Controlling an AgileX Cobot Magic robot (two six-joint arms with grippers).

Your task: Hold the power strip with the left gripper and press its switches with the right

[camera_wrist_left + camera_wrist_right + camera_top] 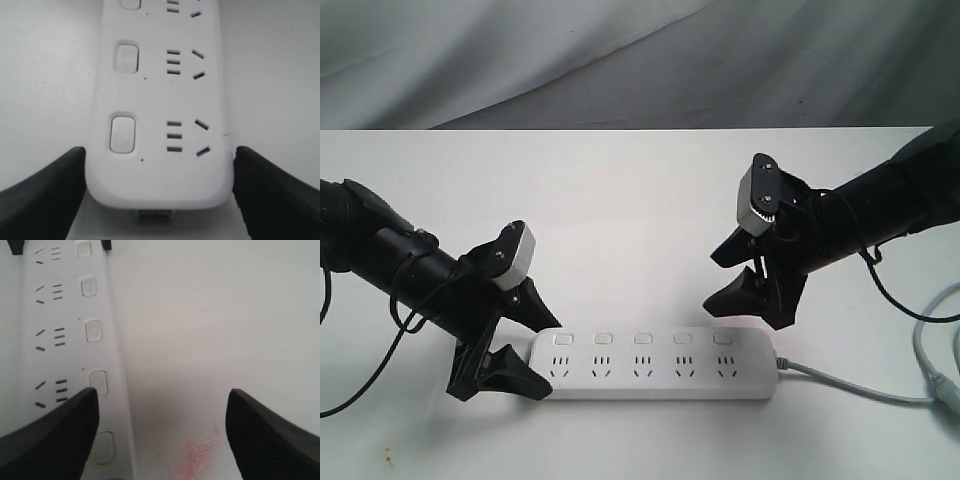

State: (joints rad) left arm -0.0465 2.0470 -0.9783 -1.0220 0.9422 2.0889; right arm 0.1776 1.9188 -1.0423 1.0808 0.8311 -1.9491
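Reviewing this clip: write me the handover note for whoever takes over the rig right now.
Left gripper: jaws closed on the power strip at its end away from the cord.
Right gripper: jaws part open, empty, hovering at the cord end, not visibly pressing.
Strip lies flat on the table.
Done: the hold.
Left: pressing the switches. I cannot tell if any are already pressed.

I count one power strip (655, 380); on it five switches (642, 339), five socket groups (642, 367); one grey cord (850, 385), possibly second cable (920, 340) beyond; two grippers: left gripper (550, 357), right gripper (709, 284).
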